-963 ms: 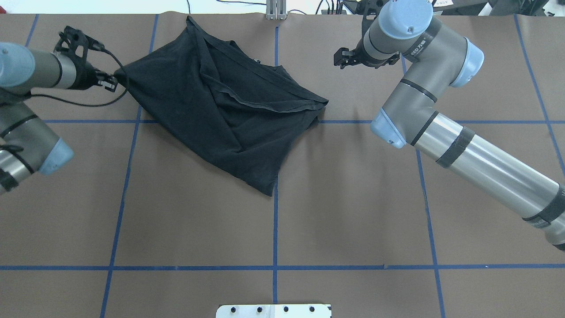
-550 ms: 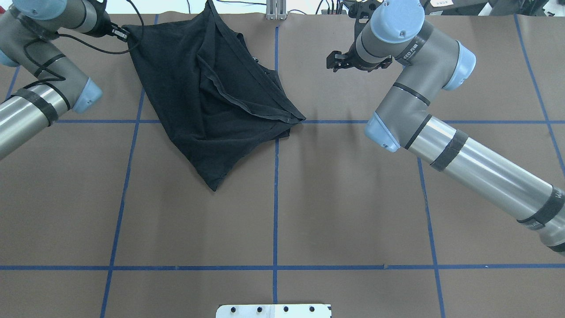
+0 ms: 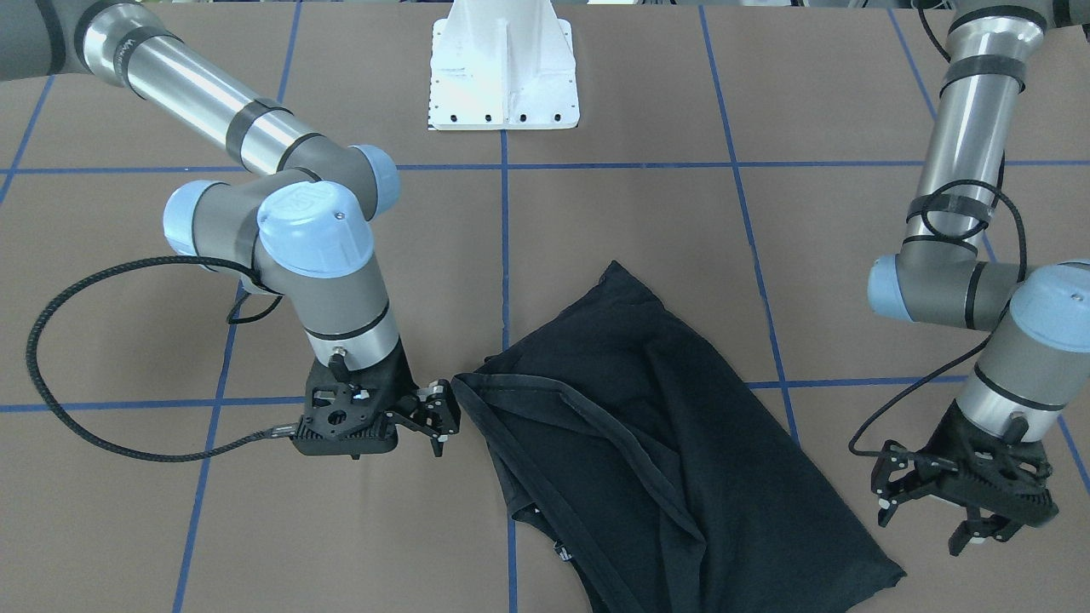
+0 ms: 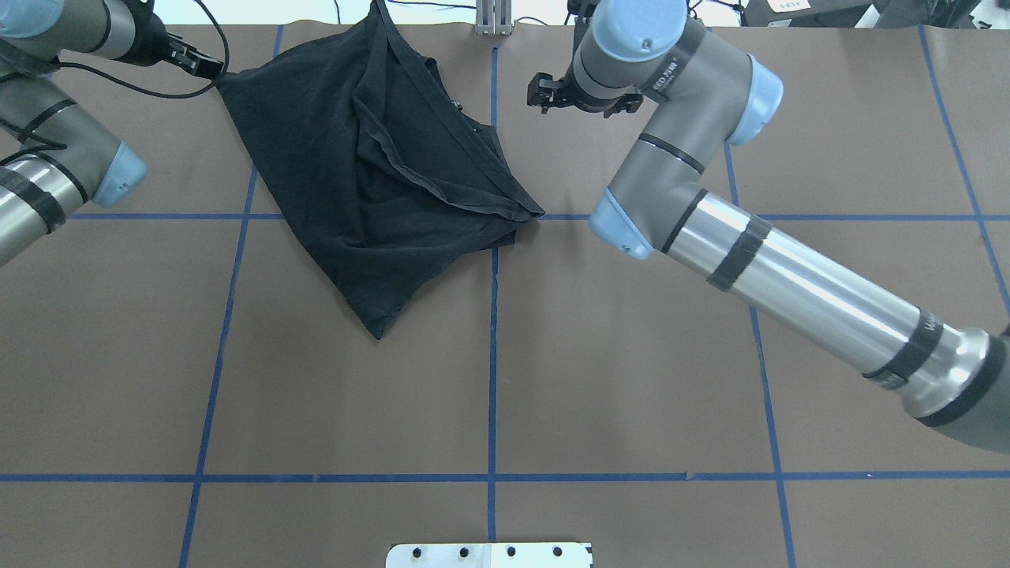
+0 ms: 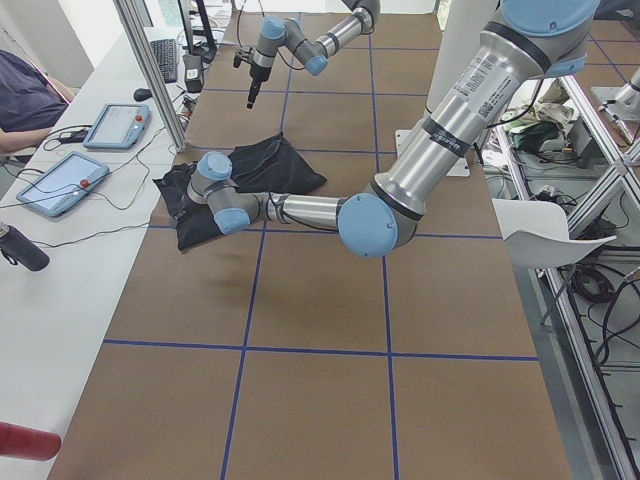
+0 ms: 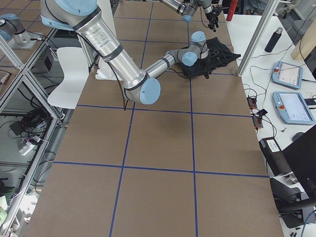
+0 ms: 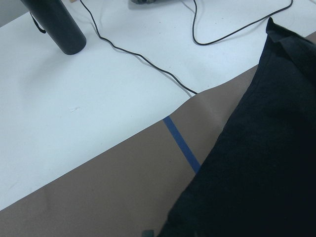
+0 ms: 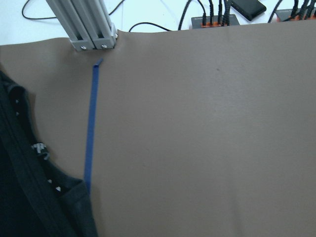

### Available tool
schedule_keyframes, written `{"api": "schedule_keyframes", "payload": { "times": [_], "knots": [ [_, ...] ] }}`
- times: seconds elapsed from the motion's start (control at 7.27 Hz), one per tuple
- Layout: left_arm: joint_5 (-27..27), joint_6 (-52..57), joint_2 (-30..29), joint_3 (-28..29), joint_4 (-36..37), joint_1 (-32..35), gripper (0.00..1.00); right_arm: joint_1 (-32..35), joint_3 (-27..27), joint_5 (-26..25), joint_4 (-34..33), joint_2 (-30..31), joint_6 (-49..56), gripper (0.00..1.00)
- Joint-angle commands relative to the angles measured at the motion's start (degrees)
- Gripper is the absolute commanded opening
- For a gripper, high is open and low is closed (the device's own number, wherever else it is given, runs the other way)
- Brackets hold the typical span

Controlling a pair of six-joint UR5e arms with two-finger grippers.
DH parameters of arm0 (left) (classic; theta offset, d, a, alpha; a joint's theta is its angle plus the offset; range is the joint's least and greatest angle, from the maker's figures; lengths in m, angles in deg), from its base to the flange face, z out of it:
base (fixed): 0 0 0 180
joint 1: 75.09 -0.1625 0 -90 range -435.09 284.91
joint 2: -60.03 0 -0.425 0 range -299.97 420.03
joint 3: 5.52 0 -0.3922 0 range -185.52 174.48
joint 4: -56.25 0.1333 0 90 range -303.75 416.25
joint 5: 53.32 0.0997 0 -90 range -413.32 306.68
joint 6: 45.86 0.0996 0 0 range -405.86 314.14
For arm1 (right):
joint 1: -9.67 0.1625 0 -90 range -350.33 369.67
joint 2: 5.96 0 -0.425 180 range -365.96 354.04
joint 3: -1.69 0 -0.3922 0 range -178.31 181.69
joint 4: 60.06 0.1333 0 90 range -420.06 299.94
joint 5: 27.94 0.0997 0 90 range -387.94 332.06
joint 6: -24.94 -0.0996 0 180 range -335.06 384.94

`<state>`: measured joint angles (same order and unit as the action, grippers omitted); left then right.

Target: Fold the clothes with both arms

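The black T-shirt (image 4: 371, 158) lies crumpled and partly folded on the brown table, far left of centre, with its plain black side showing; no print shows. It also shows in the front-facing view (image 3: 647, 443). My left gripper (image 4: 203, 67) hovers by the shirt's far-left corner. In the front-facing view the left gripper (image 3: 928, 515) is open and off the cloth. My right gripper (image 4: 540, 93) is open and empty, just right of the shirt; in the front-facing view the right gripper (image 3: 441, 415) is next to its edge. Both wrist views show only cloth edges, on the left wrist (image 7: 256, 163) and the right wrist (image 8: 29, 197).
The white pedestal base (image 4: 489, 554) is at the near edge. An aluminium post (image 4: 493, 20) stands at the far edge, close to the shirt. Beyond that edge are a white bench with cables and a black bottle (image 7: 54, 24). Blue tape lines cross the table.
The left gripper dragged the shirt's corner toward the far edge, swinging the shirt round, and now stands open beside it. The right arm moved left to the shirt.
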<state>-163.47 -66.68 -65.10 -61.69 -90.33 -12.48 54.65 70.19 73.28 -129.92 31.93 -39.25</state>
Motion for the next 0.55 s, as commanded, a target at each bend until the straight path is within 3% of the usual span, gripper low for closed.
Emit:
{"api": "schedule_keyframes", "payload": {
  "times": [0.0, 0.28, 0.41],
  "knots": [
    [-0.85, -0.62, 4.53, -5.07, -0.19, 0.06, 1.0, -2.08, -14.56, -2.6, 4.51, -10.7, -4.7, 1.0],
    [-0.85, -2.54, 4.72, -5.18, -0.28, 0.06, 1.0, -3.31, -28.36, -4.97, 14.01, -16.59, -6.03, 1.0],
    [-0.85, -3.43, 4.72, -5.18, -0.28, 0.06, 1.0, -3.93, -30.86, -5.15, 17.09, -16.71, -6.04, 0.99]
  ]
}}
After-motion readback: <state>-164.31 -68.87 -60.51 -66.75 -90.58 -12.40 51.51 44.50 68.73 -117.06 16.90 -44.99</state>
